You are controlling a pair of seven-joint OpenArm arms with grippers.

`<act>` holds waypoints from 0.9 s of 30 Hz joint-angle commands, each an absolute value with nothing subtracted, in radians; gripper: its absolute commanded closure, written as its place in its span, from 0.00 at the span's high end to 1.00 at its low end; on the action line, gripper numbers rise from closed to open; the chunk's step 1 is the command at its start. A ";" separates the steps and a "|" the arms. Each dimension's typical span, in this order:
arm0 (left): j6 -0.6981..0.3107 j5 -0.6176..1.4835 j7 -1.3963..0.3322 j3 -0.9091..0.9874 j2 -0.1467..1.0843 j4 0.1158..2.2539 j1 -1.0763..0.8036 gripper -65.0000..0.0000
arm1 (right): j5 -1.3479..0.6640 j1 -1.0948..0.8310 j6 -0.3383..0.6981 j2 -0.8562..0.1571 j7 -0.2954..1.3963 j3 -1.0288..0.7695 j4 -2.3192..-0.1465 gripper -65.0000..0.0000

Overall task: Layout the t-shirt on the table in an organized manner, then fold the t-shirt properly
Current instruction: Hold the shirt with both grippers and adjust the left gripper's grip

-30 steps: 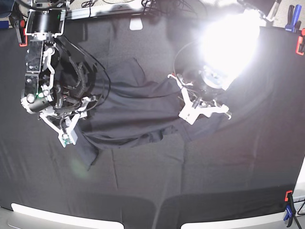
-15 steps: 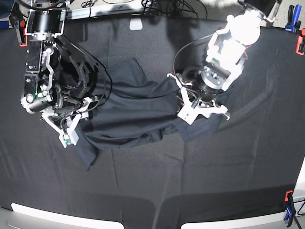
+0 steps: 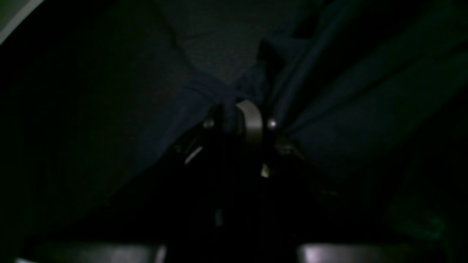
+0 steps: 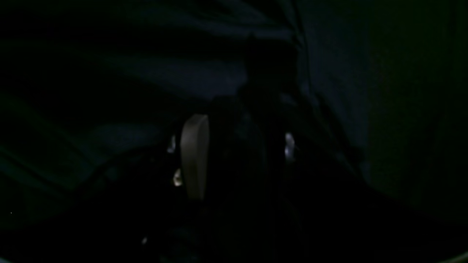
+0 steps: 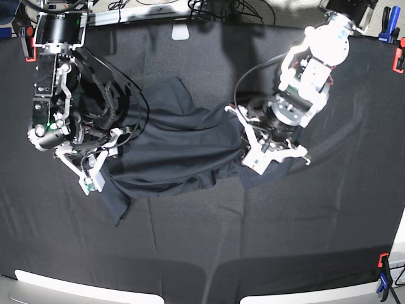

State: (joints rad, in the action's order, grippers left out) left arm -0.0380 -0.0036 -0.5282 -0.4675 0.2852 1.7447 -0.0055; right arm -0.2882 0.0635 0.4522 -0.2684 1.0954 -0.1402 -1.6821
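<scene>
While both arms are at opposite sides: t-shirt [image 5: 174, 149] bunched mid-worktop [image 5: 316, 215], ready for spreading.
Left jaws [image 3: 237, 113]: part open over a shirt fold.
Right jaws [image 4: 239, 146]: grip unclear, too dark.

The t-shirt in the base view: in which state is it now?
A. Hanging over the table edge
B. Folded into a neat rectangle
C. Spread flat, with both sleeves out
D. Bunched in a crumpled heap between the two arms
D: the t-shirt lies wrinkled and gathered on the table, between the left gripper and the right gripper.
</scene>
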 commanded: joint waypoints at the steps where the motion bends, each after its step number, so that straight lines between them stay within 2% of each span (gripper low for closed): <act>1: -0.042 -0.009 -0.508 -0.464 0.286 1.762 0.010 0.11 | -0.295 0.080 0.456 -0.280 1.082 -0.145 -1.700 0.38; 5: -0.042 -0.009 -0.509 -0.464 0.286 1.762 0.010 0.13 | -0.295 0.080 0.456 -0.280 1.083 -0.145 -1.700 0.38; 11: -0.042 -0.009 -0.529 -0.464 0.286 1.707 0.012 0.32 | -0.295 0.080 0.456 -0.280 1.086 -0.145 -1.700 0.38; 18: -0.042 -0.009 -0.501 -0.464 0.284 1.649 0.012 0.31 | -0.295 0.080 0.456 -0.280 1.085 -0.145 -1.700 0.38; 21: -0.042 -0.010 -0.500 -0.464 0.280 1.649 0.014 0.25 | -0.295 0.080 0.456 -0.280 1.085 -0.145 -1.700 0.38; 25: -0.042 -0.009 -0.500 -0.464 0.280 1.649 0.014 0.03 | -0.295 0.080 0.456 -0.280 1.085 -0.145 -1.700 0.38; 27: -0.042 -0.010 -0.501 -0.464 0.280 1.649 0.014 0.00 | -0.295 0.080 0.456 -0.280 1.085 -0.145 -1.700 0.38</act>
